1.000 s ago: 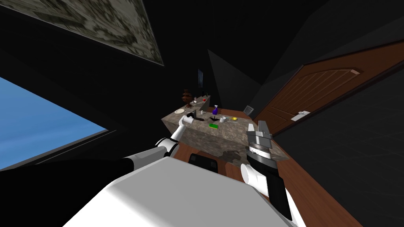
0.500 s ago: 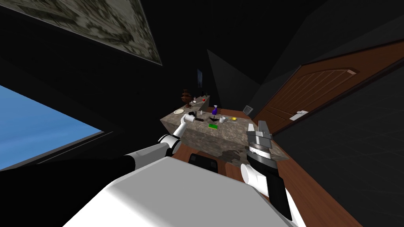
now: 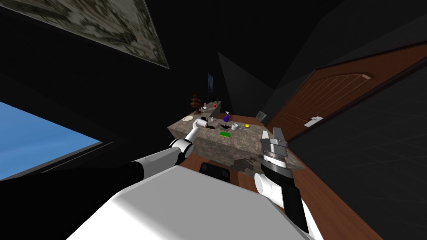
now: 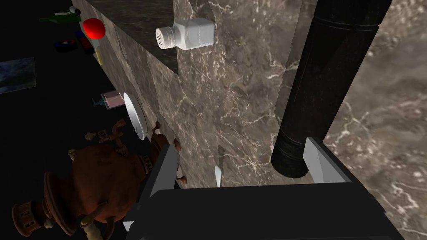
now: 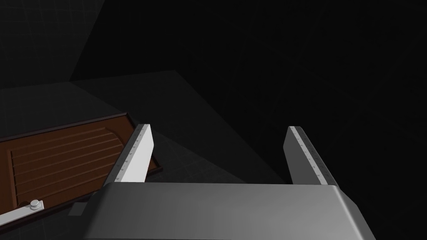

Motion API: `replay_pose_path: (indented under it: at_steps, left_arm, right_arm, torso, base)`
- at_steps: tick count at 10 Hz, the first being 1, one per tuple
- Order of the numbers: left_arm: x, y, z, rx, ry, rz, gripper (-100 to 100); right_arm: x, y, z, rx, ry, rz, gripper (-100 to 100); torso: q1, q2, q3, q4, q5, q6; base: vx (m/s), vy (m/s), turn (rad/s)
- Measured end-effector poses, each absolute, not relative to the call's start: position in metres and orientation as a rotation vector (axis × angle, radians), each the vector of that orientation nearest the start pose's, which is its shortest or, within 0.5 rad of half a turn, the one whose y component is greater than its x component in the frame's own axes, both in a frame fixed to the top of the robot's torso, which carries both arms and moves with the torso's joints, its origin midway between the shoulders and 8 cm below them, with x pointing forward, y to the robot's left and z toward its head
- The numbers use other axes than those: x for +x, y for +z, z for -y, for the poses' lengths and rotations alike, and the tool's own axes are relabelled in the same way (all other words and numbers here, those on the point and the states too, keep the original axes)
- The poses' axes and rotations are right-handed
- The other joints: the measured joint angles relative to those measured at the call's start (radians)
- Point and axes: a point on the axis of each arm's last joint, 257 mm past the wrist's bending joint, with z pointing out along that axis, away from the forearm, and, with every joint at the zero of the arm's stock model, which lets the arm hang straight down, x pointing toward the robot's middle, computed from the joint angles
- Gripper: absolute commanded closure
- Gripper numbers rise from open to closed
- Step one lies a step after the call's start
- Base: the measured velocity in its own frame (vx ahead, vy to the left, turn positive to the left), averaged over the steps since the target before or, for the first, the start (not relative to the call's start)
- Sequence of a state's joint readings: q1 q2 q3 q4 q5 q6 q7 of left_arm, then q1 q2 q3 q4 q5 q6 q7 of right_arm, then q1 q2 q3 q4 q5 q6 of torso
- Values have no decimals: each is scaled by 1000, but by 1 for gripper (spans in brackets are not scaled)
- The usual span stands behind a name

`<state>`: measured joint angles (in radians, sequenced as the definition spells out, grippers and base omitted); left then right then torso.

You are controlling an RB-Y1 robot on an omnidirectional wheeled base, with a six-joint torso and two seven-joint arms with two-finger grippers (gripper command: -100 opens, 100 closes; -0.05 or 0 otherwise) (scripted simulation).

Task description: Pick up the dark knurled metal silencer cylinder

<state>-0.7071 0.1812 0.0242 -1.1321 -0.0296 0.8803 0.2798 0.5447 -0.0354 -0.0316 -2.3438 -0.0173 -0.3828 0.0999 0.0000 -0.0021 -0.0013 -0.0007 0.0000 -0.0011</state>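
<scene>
The dark silencer cylinder [image 4: 321, 83] lies flat on the marbled stone counter [image 4: 233, 96]. My left gripper [image 4: 242, 143] hangs open just above the counter at the cylinder's near end. That end sits inside the gap, close against the inner side of one finger [image 4: 323, 164], while the other finger [image 4: 164, 171] stands well clear of it. In the head view the left gripper [image 3: 201, 123] reaches over the counter's left part, with the cylinder [image 3: 211, 126] just beyond it. My right gripper [image 3: 273, 135] is held up to the right of the counter, open and empty [image 5: 217, 154].
A white shaker [image 4: 187, 34] lies beyond the cylinder. A brown urn [image 4: 104, 183], white plate [image 4: 135, 116] and red ball [image 4: 92, 28] sit along the counter's back. A green sponge [image 3: 225, 133], blue spray bottle [image 3: 226, 117] and white cup [image 3: 234, 126] stand mid-counter. A brown door [image 3: 333, 104] is on the right.
My left arm has stretched further out over the counter, bringing the gripper up to the cylinder's end. The right arm has stayed put.
</scene>
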Motion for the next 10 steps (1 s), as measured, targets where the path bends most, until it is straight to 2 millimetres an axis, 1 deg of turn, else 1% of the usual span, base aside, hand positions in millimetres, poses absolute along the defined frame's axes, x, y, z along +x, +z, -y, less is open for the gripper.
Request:
replay_pose_path:
  at_steps: [1, 4, 6, 10]
  left_arm:
    - [661, -238, -232, -1714, -784, -1583, -100]
    - [658, -249, -231, -1764, -703, -1638, -100]
    - [653, -263, -232, -1803, -639, -1681, -100]
    - [637, -280, -231, -1869, -522, -1762, -100]
  right_arm:
    - [345, 17, 294, 672, 1154, -719, 0]
    - [345, 17, 294, 672, 1154, -719, 0]
    - [345, 17, 294, 672, 1154, -719, 0]
    - [345, 17, 294, 672, 1154, -719, 0]
  torso:
    - [0, 1, 1, 0, 0, 0]
    - [0, 0, 0, 0, 0, 0]
    - [1, -1, 0, 0, 0, 0]
    - [0, 0, 0, 0, 0, 0]
  base:
    - [24, 3, -32]
    - [35, 3, -19]
    - [35, 10, -21]
    - [34, 2, -17]
